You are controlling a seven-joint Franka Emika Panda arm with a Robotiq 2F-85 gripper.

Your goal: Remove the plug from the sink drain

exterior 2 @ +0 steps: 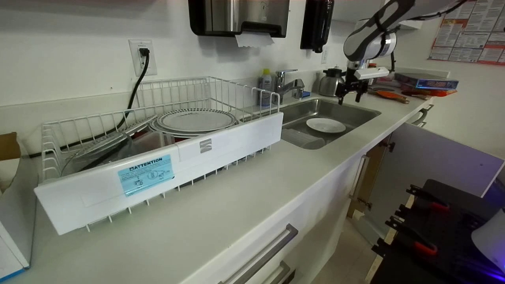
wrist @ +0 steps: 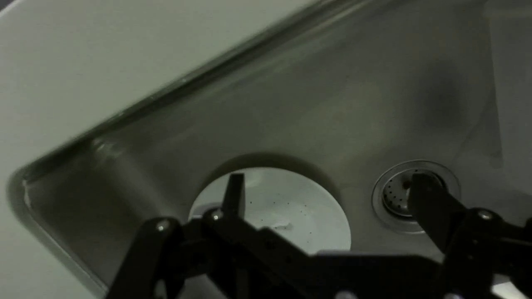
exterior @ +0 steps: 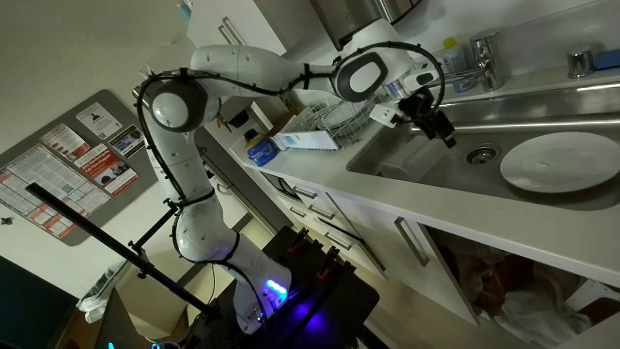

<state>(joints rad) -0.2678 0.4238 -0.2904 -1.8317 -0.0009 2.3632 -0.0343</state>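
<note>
The sink drain [wrist: 377, 195] is a round metal ring in the floor of the steel basin, right of the white plate in the wrist view. It also shows in an exterior view [exterior: 467, 158]; I cannot make it out in the other exterior picture. The plug [wrist: 397, 197] is a perforated metal strainer with a small knob, sitting inside the ring. My gripper [wrist: 330, 178] is open and empty, with its fingers wide apart. It hangs above the sink in both exterior views [exterior: 440, 130] [exterior 2: 350, 97]. In the wrist view one finger covers the right part of the plug, and the other lies over the plate.
The basin [exterior: 528, 109] holds a white round plate [exterior: 557, 165] and a clear plastic container [exterior: 411, 157]. A chrome tap [exterior: 488, 68] and a soap bottle [exterior: 455, 60] stand behind it. A dish rack [exterior 2: 225, 156] and a steel jug [exterior 2: 330, 85] stand on the counter.
</note>
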